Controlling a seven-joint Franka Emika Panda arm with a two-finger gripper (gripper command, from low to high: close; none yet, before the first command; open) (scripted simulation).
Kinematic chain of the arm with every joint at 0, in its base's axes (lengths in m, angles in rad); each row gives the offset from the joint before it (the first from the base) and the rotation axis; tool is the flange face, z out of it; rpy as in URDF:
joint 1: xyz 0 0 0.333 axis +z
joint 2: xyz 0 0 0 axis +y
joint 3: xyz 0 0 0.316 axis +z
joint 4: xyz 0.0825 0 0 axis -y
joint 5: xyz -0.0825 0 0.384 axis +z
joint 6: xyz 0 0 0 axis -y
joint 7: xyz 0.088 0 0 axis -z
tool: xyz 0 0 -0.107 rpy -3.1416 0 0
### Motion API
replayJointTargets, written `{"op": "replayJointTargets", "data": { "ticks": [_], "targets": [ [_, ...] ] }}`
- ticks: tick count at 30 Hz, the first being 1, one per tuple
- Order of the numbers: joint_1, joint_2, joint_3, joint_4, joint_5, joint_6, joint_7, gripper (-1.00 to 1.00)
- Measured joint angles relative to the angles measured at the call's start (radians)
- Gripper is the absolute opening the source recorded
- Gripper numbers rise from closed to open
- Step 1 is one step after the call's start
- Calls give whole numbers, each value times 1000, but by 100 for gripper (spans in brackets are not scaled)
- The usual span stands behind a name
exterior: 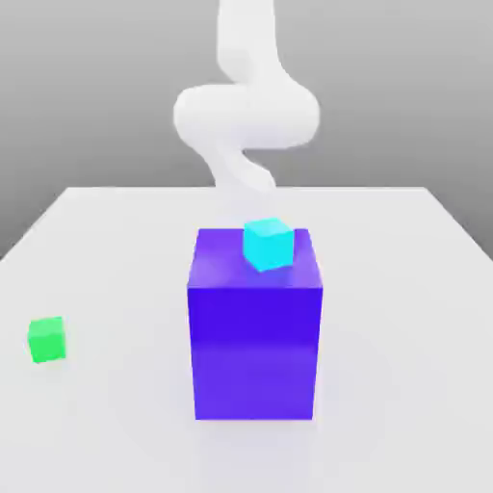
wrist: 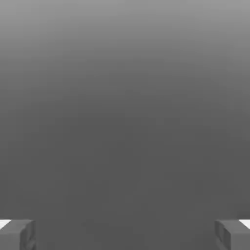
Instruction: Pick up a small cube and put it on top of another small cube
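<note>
A small cyan cube (exterior: 268, 244) rests on top of a tall blue-violet block (exterior: 255, 342), toward the block's far right side. A small green cube (exterior: 46, 340) sits on the white table (exterior: 404, 318) at the exterior view's left, well apart from the block. The white arm (exterior: 246, 114) curls up behind the block, and its hand is not distinguishable there. In the hand view my gripper (wrist: 125, 235) is open: two grey fingertips (wrist: 17, 234) stand far apart with nothing between them, facing a plain grey background.
The tall block stands in the middle of the table, between the arm and the near edge. Bare table surface stretches to both sides of it and around the green cube.
</note>
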Motion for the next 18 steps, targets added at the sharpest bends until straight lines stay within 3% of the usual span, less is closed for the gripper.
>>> {"op": "replayJointTargets", "data": {
  "ticks": [18],
  "targets": [
    [-212, 659, -73, 150, -18, 111, 360, 0]
  ]
}}
